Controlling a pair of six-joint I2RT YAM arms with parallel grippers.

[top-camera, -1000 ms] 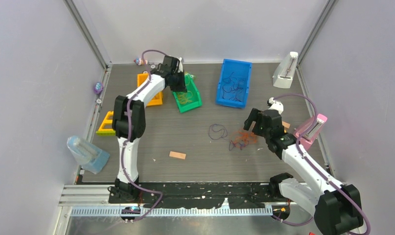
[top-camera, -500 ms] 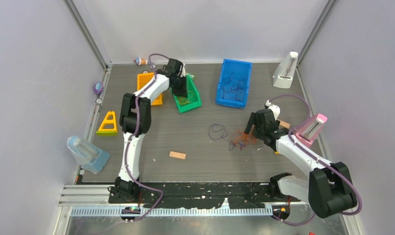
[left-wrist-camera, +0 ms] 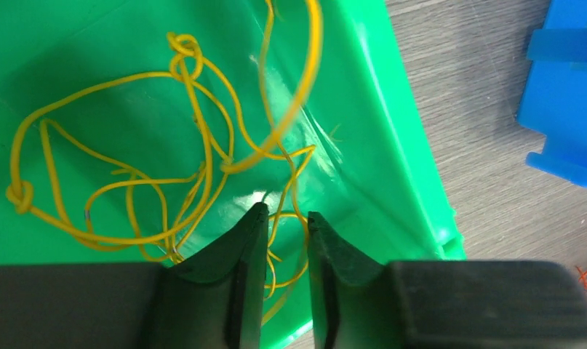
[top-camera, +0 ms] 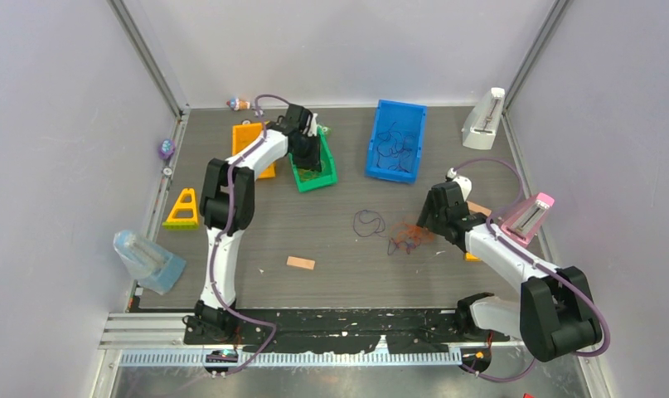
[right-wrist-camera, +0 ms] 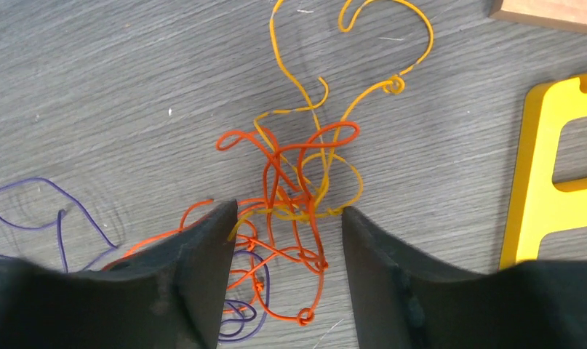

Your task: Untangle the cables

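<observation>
A tangle of orange, yellow and purple cables (right-wrist-camera: 286, 171) lies on the table right of centre (top-camera: 412, 236). My right gripper (right-wrist-camera: 287, 211) is low over it and open, one finger on each side of the orange strands, not pinching them. A loose purple cable (top-camera: 368, 222) loops just left of the tangle. Several yellow cables (left-wrist-camera: 20, 195) lie in the green bin (left-wrist-camera: 392, 131) at the back. My left gripper (left-wrist-camera: 284, 212) hangs inside that bin (top-camera: 314, 170), its jaws a narrow gap apart, with slack yellow strands running through the gap.
A blue bin (top-camera: 395, 141) with dark cables stands at the back centre and an orange tray (top-camera: 249, 141) sits left of the green bin. A yellow frame (right-wrist-camera: 548, 189) lies right of the tangle. On the table are a wooden block (top-camera: 300, 263) and a yellow triangle (top-camera: 183, 209).
My left gripper has gone down into the green bin and its jaws have parted a little. The right gripper has dropped onto the tangle and its jaws have narrowed somewhat.
</observation>
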